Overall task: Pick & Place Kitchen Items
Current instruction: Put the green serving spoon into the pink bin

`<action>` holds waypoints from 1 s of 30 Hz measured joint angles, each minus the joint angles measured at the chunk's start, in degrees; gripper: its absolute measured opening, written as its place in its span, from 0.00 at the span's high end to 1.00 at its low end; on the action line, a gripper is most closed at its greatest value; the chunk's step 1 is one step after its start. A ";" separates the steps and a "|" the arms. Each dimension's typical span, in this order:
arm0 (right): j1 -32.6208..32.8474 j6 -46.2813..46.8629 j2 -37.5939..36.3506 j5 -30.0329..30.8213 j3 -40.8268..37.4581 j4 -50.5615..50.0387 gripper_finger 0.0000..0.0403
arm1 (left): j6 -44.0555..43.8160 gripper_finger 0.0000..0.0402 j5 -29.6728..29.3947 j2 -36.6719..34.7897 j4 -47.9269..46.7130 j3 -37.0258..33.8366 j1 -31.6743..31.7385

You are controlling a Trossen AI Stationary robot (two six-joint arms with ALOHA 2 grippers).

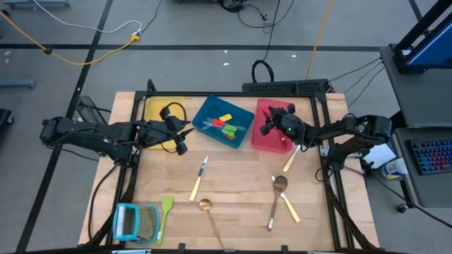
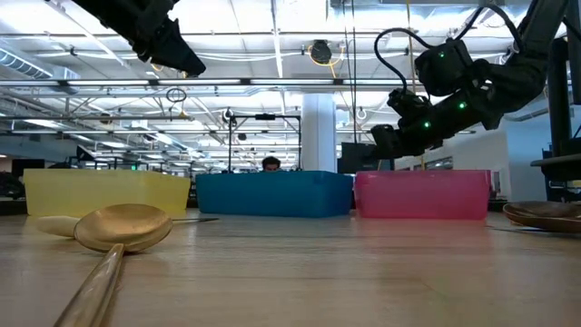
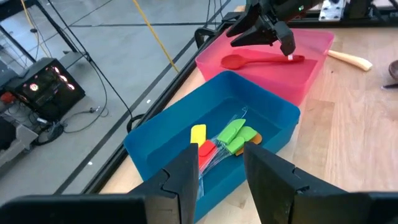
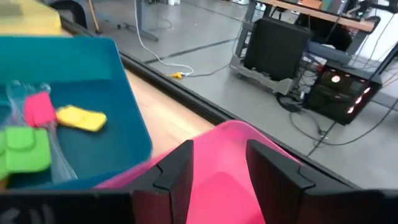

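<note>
Right end effector (image 1: 270, 125) hovering over red tray (image 1: 263, 140), upper right of centre, fingers parted, empty. Red spoon (image 3: 261, 60) lying inside. Left end effector (image 1: 181, 138) beside blue tray (image 1: 205, 111), open, empty. Remaining wooden spoon (image 1: 276, 198), lower right on tabletop: probably light, stiff; best gripped mid-handle.

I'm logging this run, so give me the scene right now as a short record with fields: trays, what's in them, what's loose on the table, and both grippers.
trays: yellow rectangular tray, blue rectangular tray, red rectangular tray, in a row at the table's far edge
blue tray contents: small green, yellow and red-tipped tools
red tray contents: red spoon
loose on table: cream-handled knife, brass spoon, green spatula, wooden spoon
other: teal-framed flat metal grater, front left corner
left gripper: open, empty, beside the blue tray
right gripper: open, empty, above the red tray
</note>
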 joint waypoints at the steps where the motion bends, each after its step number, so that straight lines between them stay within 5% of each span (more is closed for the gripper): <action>1: 0.02 0.74 -0.04 0.00 0.00 0.06 0.65 | -0.64 0.67 -0.01 -0.02 0.00 0.00 0.00; 11: 2.64 3.75 0.01 -4.63 0.00 0.78 0.56 | -8.02 0.67 0.15 0.00 -0.14 0.00 0.00; 19: 8.43 3.61 -0.01 -8.75 0.00 10.72 0.50 | -11.77 0.67 0.45 0.00 -0.30 0.00 -0.06; 27: 14.15 2.76 -0.01 -17.07 0.00 12.54 0.51 | -31.12 0.67 21.70 1.11 3.58 0.00 -0.42; 30: 15.54 1.49 -0.01 -17.83 0.00 12.22 0.51 | -30.86 0.67 27.86 4.19 9.72 0.10 -2.39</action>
